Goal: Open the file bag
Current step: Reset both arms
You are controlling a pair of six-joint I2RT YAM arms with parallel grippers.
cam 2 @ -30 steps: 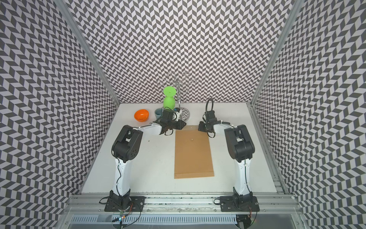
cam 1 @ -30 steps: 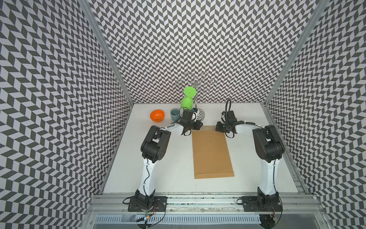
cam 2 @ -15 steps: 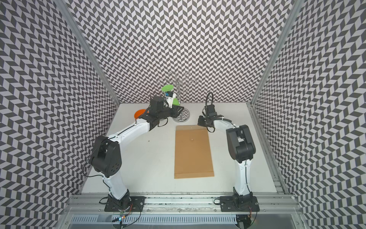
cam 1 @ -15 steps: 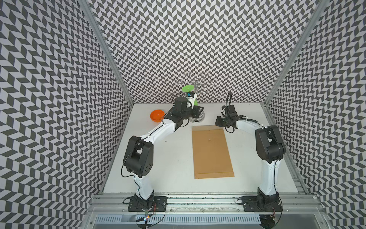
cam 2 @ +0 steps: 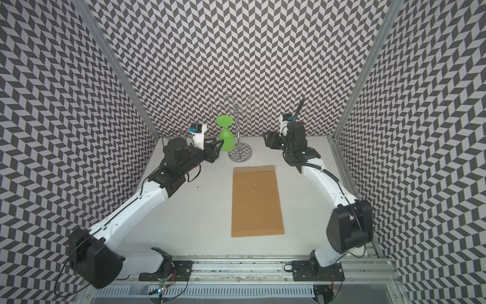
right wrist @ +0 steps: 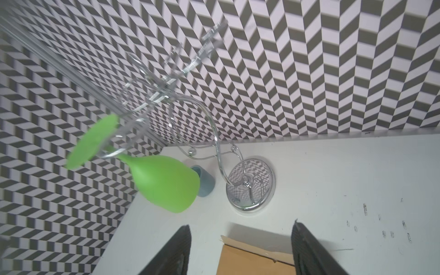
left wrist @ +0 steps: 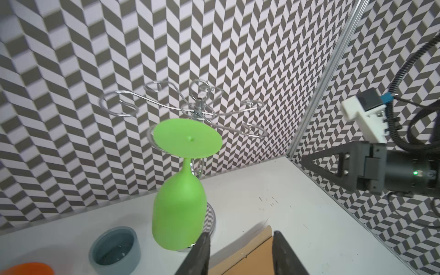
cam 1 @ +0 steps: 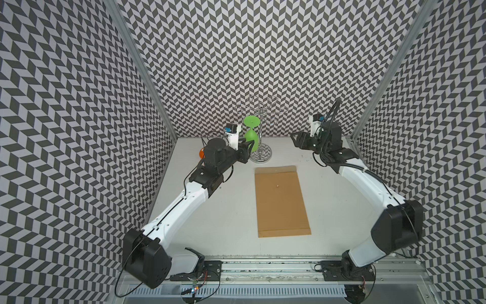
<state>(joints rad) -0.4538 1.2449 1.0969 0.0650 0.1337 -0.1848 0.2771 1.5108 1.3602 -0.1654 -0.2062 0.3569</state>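
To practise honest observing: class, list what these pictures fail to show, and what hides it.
Orange bowl: nearly all behind the left arm in a top view; cut by the frame edge in the left wrist view.
Grey cup: hidden behind the left arm in both top views.
File bag: any string too small to see in both top views; wrist views cut it at the frame edge.
Green glass: foot blurred in the right wrist view.

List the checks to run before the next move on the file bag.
1. Brown kraft-paper file bag lies flat on white table: ok.
2. Left tool empty, jaws apart: ok.
3. Right tool empty, jaws apart: ok.
4. Both tools clear of the bag: ok.
5. Flap at the bag's far end fully open: cannot tell.
6. Left tool's clearance from hanging green plastic goblet: cannot tell.
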